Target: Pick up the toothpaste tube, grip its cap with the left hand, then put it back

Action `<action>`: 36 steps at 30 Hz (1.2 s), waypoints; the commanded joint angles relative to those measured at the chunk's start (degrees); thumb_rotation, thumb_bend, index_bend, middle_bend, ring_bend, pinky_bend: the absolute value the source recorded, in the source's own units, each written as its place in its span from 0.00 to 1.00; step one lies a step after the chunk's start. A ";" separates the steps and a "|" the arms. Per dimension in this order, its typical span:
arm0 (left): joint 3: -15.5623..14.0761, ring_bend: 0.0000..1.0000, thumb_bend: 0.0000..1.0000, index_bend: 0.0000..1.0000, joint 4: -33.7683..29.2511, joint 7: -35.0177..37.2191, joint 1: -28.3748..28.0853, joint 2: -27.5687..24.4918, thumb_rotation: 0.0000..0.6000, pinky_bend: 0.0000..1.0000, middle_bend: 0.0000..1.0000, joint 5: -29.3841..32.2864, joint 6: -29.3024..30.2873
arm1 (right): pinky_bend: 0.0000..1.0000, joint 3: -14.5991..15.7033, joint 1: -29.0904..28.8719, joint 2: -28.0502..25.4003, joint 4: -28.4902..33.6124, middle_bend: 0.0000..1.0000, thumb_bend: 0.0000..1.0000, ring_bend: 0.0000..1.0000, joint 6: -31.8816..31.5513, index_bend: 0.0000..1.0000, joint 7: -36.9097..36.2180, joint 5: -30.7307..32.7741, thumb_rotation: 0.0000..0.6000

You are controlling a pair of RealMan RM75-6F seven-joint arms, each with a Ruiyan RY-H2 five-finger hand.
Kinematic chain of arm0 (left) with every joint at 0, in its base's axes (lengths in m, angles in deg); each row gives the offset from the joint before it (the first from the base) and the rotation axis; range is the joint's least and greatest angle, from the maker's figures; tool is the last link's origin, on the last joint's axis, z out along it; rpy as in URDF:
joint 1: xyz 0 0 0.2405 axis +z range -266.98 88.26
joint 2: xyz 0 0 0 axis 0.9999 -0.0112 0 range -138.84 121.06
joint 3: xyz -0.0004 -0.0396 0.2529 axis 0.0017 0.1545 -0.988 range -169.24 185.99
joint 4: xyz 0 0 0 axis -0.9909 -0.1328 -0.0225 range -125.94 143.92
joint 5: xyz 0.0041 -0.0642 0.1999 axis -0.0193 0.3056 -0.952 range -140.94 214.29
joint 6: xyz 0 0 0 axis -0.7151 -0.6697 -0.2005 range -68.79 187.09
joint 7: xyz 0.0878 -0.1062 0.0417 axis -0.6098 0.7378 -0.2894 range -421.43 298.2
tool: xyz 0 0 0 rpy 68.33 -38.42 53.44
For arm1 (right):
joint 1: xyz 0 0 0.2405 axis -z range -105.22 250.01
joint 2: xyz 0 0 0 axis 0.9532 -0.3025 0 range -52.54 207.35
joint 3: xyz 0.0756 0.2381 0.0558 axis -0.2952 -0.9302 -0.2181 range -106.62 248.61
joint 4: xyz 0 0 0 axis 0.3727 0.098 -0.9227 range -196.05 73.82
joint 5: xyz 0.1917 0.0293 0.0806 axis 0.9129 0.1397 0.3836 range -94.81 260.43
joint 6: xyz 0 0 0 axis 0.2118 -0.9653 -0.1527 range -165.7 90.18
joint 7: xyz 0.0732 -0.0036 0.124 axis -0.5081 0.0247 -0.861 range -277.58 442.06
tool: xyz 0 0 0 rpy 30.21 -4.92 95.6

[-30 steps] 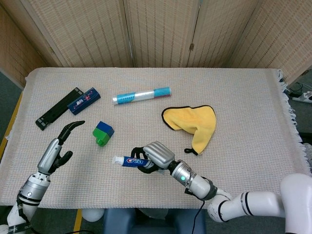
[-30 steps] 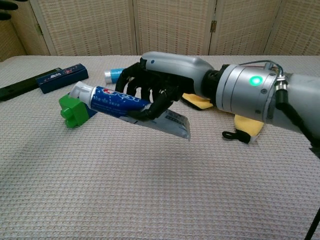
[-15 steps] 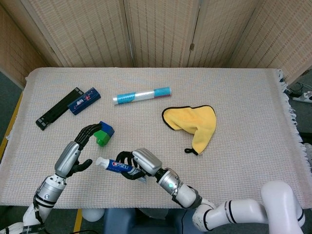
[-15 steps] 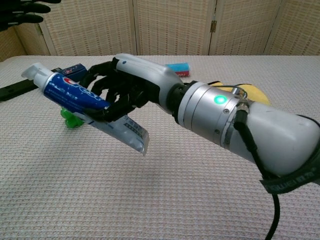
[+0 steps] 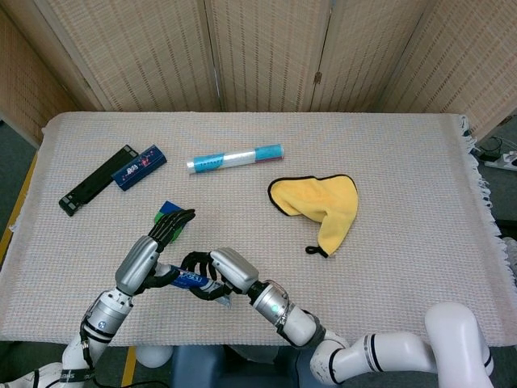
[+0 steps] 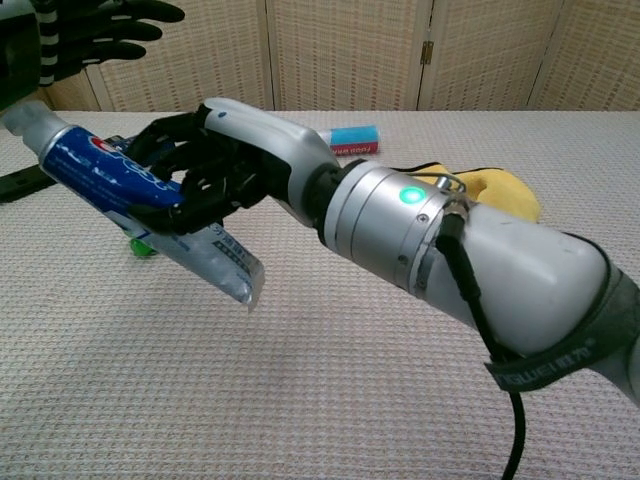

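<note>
- Since the earlier frames, right hand is carrying the toothpaste tube further toward the robot's left, and left hand is closing in from beside the block to right at the cap end.
- Right hand is grasping the tube around mid-body, fingers wrapped, tube lifted off the table and tilted, cap end up-left, crimped tail hanging low.
- Left hand is sitting at the cap end; in chest view its fingers are spreading out above the cap, not wrapped on it. Head view hides the cap behind the hand. Reading it as unclenched, holding nothing yet, but contact is hard to confirm.
- Handling judgement: tube looks light, soft-walled, glossy, so probably a bit slippery; squeezing the body will likely deform it. Flat tail is floppy, a poor place to hold.
- Cap is the stiff part, small, so the left hand should be taking it from the sides, while the right is keeping the mid-body hold steady without crushing.
- Risk: pushing on the cap could slide the tube through the right hand's fingers.
- Just beyond the hands: green-blue block, partly hidden.
- Further out: yellow cloth, black bar with dark blue box touching it, and a long pale tube.
</note>
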 commanded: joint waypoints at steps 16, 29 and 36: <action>-0.18 0.03 0.15 0.08 0.11 1.17 -0.46 2.63 0.00 0.00 0.09 0.09 0.50 | 0.65 -1.34 1.31 4.37 -1.71 0.65 0.82 0.74 -3.47 0.76 -1.78 -2.03 1.00; -0.18 0.03 0.15 0.08 0.69 -0.29 0.03 0.94 0.00 0.00 0.08 0.61 1.10 | 0.65 0.01 1.51 -0.68 0.03 0.65 0.82 0.74 0.25 0.76 2.63 -1.67 1.00; -0.79 0.02 0.15 0.07 2.96 1.20 1.19 -2.50 0.00 0.00 0.08 0.94 1.52 | 0.65 2.69 -0.12 -9.89 1.73 0.64 0.82 0.75 7.34 0.76 13.28 2.03 1.00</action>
